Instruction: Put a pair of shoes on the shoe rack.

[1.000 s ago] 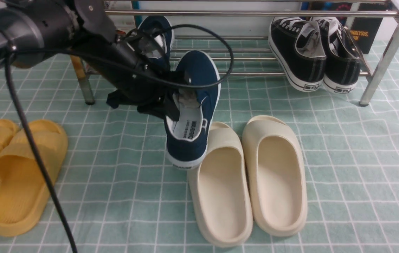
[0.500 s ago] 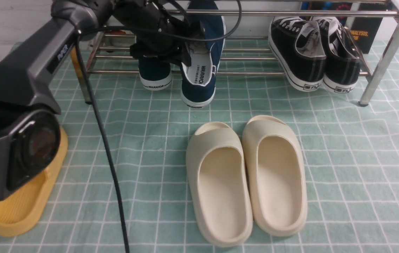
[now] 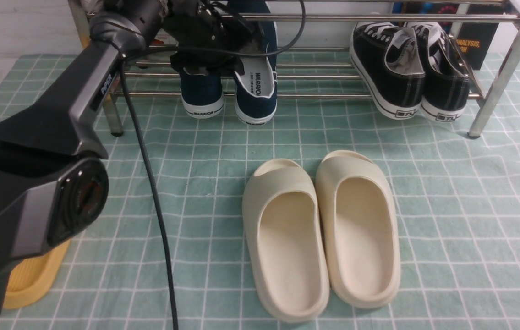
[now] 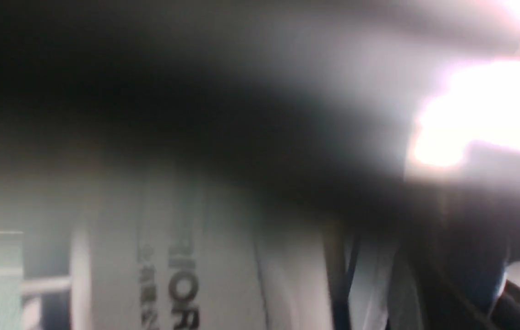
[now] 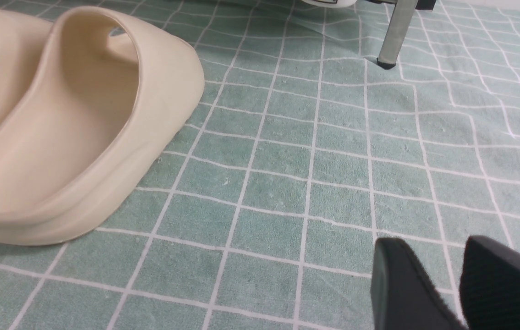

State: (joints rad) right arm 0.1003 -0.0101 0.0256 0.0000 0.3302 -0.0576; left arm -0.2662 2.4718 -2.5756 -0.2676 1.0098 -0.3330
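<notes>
Two navy slip-ons stand side by side on the left part of the chrome shoe rack, heels over its front rail. The left shoe stands free. The right shoe shows its grey "WARRIOR" insole. My left gripper is at that shoe's opening and appears shut on its collar; cables and the wrist hide the fingers. The left wrist view is blurred and shows the insole very close. My right gripper hovers low over the mat, its fingers slightly apart and empty. It is out of the front view.
Two black lace-up sneakers sit on the rack's right part. Two cream slides lie on the green checked mat in front; both show in the right wrist view. A yellow slide peeks from behind my left arm. The rack's right leg stands on the mat.
My left arm carried the navy shoe from above the mat forward to the rack, beside the other navy shoe. The right arm has not visibly moved.
</notes>
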